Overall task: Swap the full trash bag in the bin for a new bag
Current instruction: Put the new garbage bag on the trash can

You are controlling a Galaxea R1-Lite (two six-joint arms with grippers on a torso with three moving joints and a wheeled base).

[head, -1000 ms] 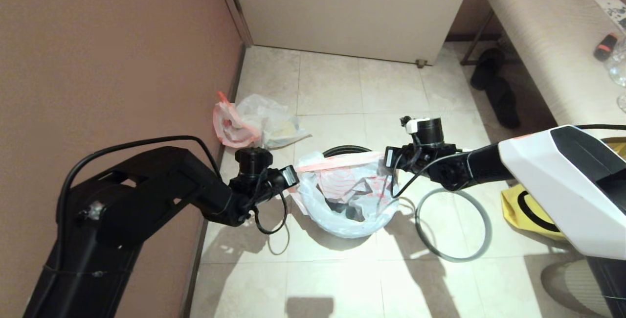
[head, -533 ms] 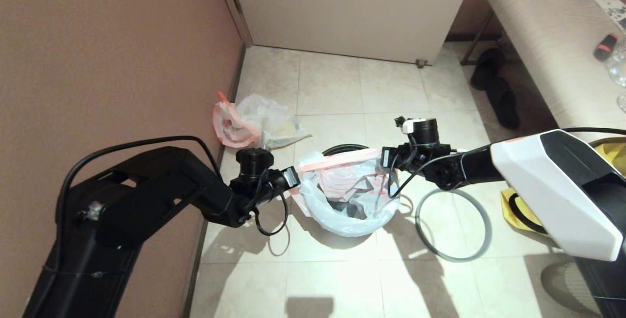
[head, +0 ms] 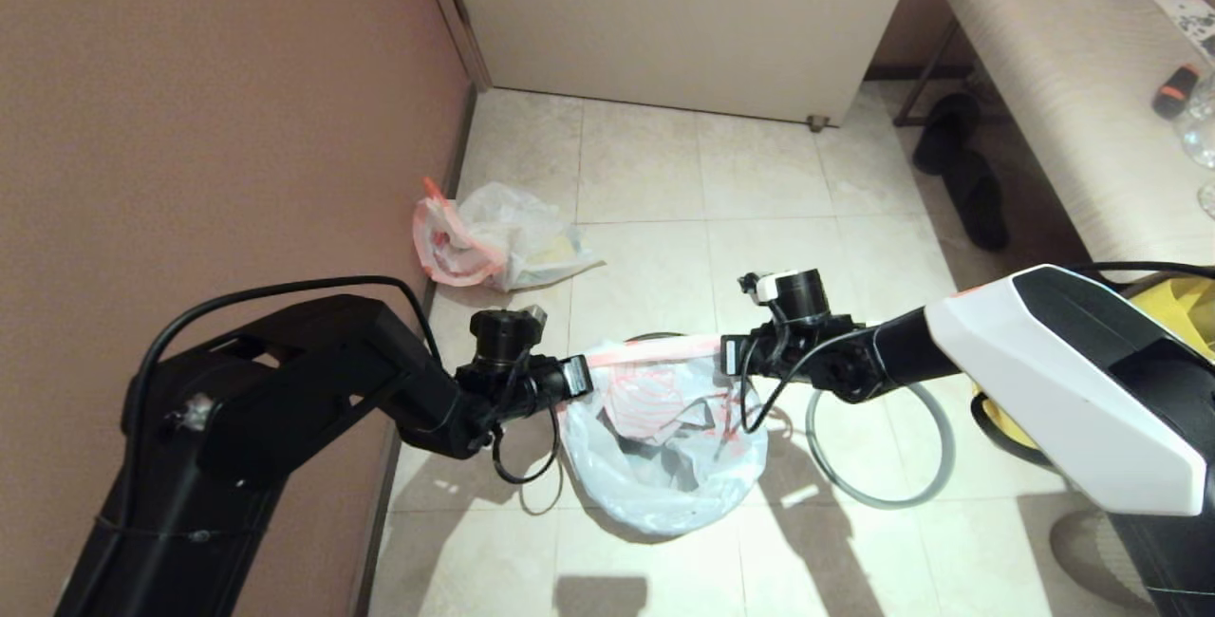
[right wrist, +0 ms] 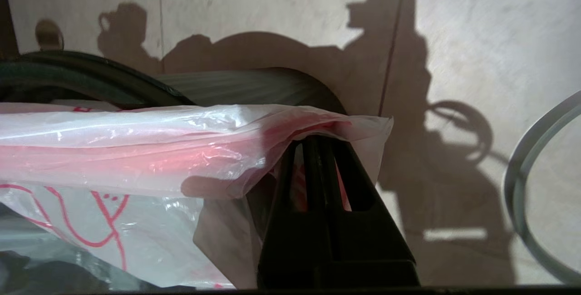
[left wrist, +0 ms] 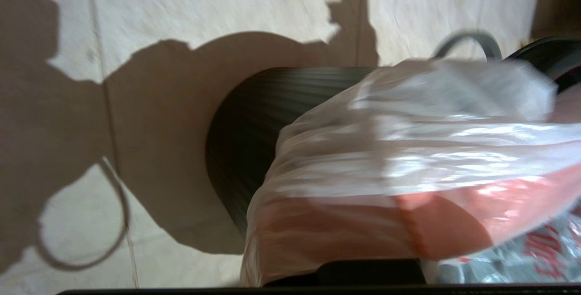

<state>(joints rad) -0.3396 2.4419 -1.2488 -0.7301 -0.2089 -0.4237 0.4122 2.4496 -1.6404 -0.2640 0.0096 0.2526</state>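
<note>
In the lower middle of the head view, the left gripper [head: 577, 377] and right gripper [head: 731, 356] each pinch an edge of the thin see-through white plastic new bag [head: 664, 446], stretched over the small round black plastic bin [left wrist: 254, 118]. The lumpy white full trash bag [head: 494, 237] lies at upper left by the wall.

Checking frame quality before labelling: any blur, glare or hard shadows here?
Head view: sharp, hard arm shadows on the floor tiles. Left wrist view: the new bag motion-blurred, glare streaks on it. Right wrist view: sharper, gripper shadow on the floor, mild sheen on the bag.
</note>
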